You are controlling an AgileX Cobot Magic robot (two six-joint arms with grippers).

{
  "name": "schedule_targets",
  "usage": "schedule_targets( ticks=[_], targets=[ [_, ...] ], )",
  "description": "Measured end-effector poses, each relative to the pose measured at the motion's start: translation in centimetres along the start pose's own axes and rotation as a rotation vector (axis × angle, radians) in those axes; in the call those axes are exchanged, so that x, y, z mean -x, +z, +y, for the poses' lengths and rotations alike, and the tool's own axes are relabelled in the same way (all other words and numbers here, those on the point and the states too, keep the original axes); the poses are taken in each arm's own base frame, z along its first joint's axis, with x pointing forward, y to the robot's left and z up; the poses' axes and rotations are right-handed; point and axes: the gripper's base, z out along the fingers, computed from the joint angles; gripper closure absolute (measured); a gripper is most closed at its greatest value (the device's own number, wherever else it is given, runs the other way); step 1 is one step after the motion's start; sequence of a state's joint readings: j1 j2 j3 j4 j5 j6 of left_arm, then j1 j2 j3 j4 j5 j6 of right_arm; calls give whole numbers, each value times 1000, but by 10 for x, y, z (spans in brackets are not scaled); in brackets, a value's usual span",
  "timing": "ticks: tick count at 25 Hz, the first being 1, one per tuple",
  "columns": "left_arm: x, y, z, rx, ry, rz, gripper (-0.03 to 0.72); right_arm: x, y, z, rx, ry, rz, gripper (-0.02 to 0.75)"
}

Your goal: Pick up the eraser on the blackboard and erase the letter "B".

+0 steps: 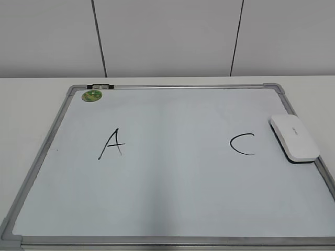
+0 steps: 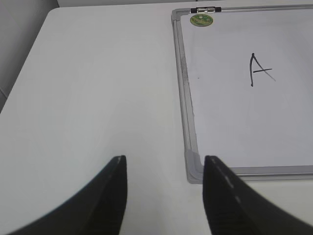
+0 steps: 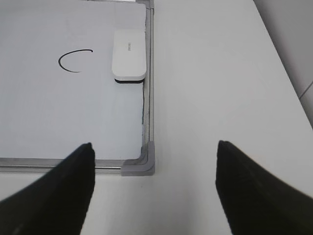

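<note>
From the outside camera, the board (image 1: pixel 172 209) lies flat on a white table (image 1: pixel 31 99), and the eraser (image 1: pixel 294 137) sits at its right edge, just right of the "C" (image 1: pixel 243 144). Two letters only: an "A" (image 1: pixel 111 144) on the left, the "C" on the right, and the stretch between them is plain pale surface with no "B" to be seen. One green magnet (image 1: pixel 92 95) sits in the top left corner. One eraser, one magnet, and neither arm shows here.

Over to the left wrist camera: the left gripper (image 2: pixel 165 171) hangs above the bare table beside the board's near left corner (image 2: pixel 193 164), jaws apart with nothing between them. The "A" (image 2: pixel 259 70) and the magnet (image 2: pixel 201 20) lie well ahead on the board; the eraser is out of this shot.

Right wrist camera now: the right gripper (image 3: pixel 155 161) is spread wide and empty, poised over the board's near right corner (image 3: pixel 139 164). The eraser (image 3: pixel 129 54) lies well ahead of it, lengthwise along the right frame, dark underside down, with the "C" (image 3: pixel 74 60) just to its left.
</note>
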State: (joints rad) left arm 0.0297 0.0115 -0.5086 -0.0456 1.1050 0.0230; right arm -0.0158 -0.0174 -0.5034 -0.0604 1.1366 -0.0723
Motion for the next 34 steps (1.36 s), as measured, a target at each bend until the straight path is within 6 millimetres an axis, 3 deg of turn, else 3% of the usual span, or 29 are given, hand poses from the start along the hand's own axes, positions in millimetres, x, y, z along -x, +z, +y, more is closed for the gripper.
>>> schedule_targets(
  ticks=[34],
  targets=[
    [0, 0, 0, 0, 0, 0, 324, 0, 0, 0, 0, 0, 0, 147]
  ],
)
